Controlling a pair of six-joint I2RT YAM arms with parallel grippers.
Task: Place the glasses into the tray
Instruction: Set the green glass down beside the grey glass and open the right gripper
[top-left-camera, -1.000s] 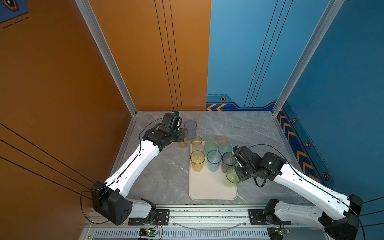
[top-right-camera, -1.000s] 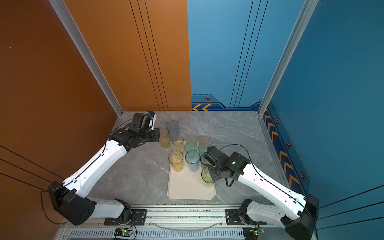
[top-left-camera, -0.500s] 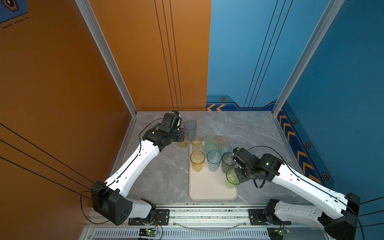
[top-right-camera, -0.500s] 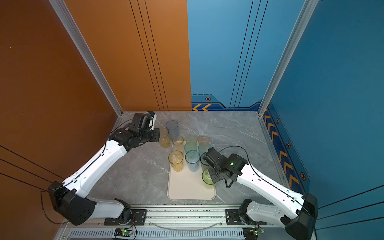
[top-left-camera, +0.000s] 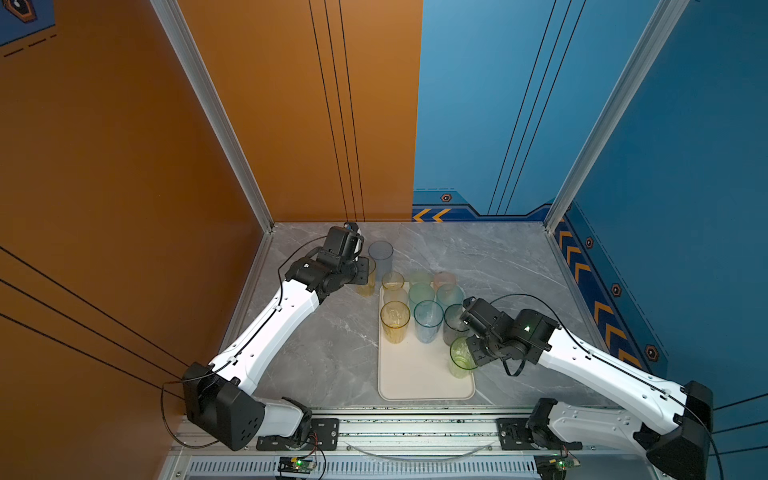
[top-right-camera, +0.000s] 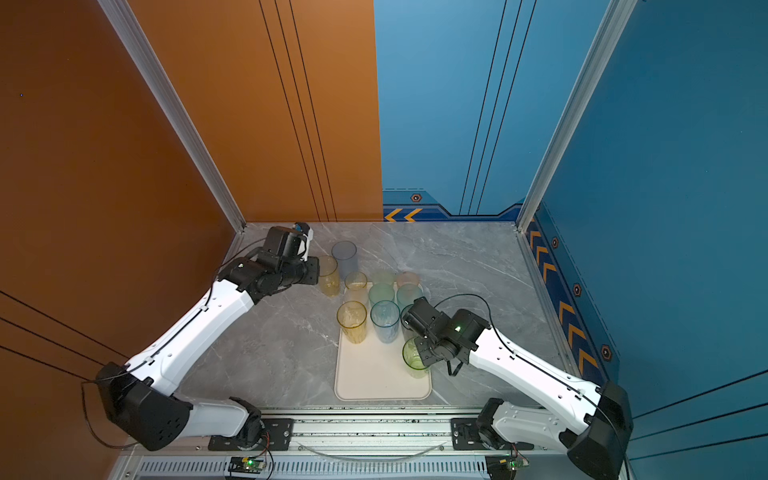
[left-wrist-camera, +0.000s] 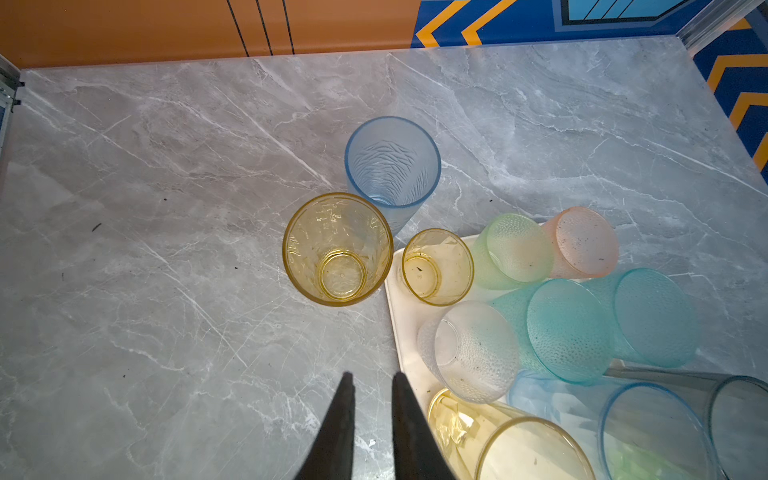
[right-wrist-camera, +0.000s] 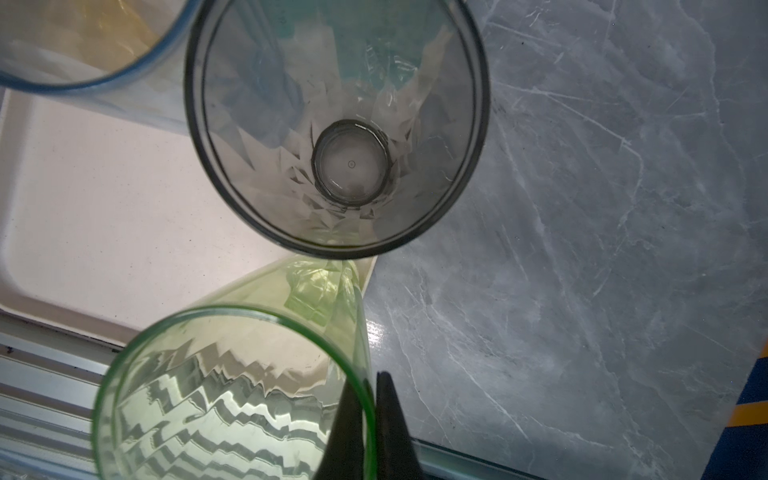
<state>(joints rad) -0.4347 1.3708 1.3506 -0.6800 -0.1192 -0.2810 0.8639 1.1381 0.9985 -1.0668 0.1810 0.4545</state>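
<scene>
**Bimanual station seen from above.** The right gripper (right-wrist-camera: 365, 379) is clenched on the rim of a tall translucent green faceted tumbler (right-wrist-camera: 216, 374), with one finger inside the wall and one outside. This tumbler is at the near right corner of the large flat cream-white rectangular tray (top-left-camera: 415, 374), just near of a tall smoke-grey faceted tumbler (right-wrist-camera: 336, 124). Whether its base already rests on the tray cannot be told. The left gripper (left-wrist-camera: 372, 376) hovers with jaws narrowly parted and grasps nothing. It is near a tall yellow translucent tumbler (left-wrist-camera: 337, 249), which stands beside a tall frosted blue tumbler (left-wrist-camera: 392, 162) on the grey marbled tabletop (left-wrist-camera: 166, 208), off the tray's far left corner. Most other glasses crowd the tray's far half. The tumblers look thin-walled, light and stiff, and their smooth tapered sides would likely slip from a side grip. A pinch across the open rim seems the sound hold. Being tall on narrow bases, they probably tip easily against close neighbours.
</scene>
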